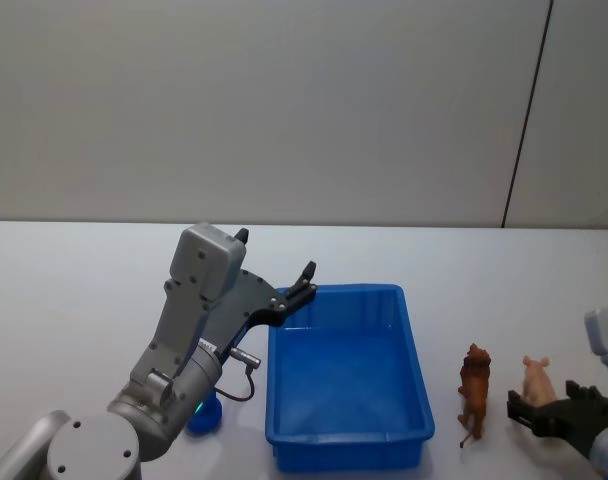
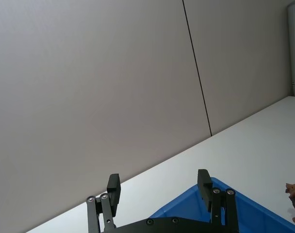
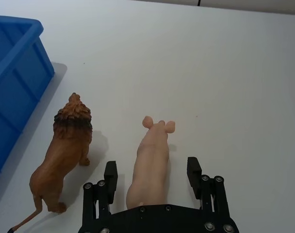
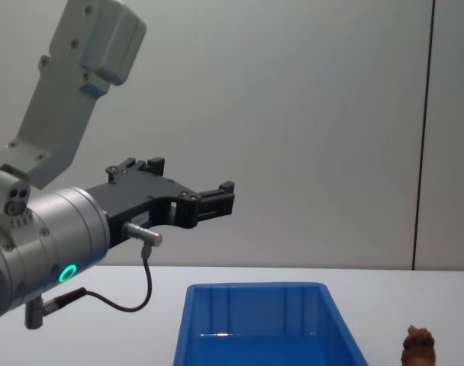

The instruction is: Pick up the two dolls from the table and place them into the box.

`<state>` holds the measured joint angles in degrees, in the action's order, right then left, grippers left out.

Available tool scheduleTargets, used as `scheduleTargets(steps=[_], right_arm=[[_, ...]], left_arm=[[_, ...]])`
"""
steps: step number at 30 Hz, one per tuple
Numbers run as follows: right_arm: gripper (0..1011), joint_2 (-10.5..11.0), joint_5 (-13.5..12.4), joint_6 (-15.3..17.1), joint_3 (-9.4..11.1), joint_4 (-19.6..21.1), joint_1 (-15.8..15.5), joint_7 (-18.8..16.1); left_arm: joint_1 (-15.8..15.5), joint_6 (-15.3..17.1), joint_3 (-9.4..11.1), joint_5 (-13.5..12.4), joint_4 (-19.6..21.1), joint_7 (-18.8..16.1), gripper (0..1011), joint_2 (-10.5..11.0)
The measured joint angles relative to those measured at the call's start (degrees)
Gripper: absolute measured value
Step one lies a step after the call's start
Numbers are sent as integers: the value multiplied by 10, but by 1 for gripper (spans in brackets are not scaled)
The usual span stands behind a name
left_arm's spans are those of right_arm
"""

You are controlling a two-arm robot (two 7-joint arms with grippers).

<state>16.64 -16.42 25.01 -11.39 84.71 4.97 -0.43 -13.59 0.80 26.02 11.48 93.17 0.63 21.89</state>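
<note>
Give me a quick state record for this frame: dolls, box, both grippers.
lion doll: standing on the table, right of the box
pig doll: standing on the table, right of the lion doll, apart from it
box: open top, no doll inside
left gripper: raised over the box's far-left corner, jaws open, empty
right gripper: low behind the pig doll, jaws open either side of its rear

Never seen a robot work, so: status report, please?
Right gripper open, straddling pig on table. Left gripper open, raised by box corner. Lion close beside pig.
</note>
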Motion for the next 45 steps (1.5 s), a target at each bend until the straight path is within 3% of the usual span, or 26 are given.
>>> scheduleTargets(steps=[9,14,23,36,45], right_arm=[[704,-6,-7,18,2,-17,15,-7],[527,-8,-8,22,3,-20,21,-12],[403,-10,0,10,4,-13,28,-16],[387,-14,22,-27,4,16,43,-26],[387,-24,43,-52,-5,40,66,-60]], left_arm=[[0,0,0,0,0,0,1001,0],[0,0,0,0,0,0,1001,0],[0,0,0,0,0,0,1000,0],[0,0,0,0,0,0,1000,0],[0,0,0,0,0,0,1000,0]])
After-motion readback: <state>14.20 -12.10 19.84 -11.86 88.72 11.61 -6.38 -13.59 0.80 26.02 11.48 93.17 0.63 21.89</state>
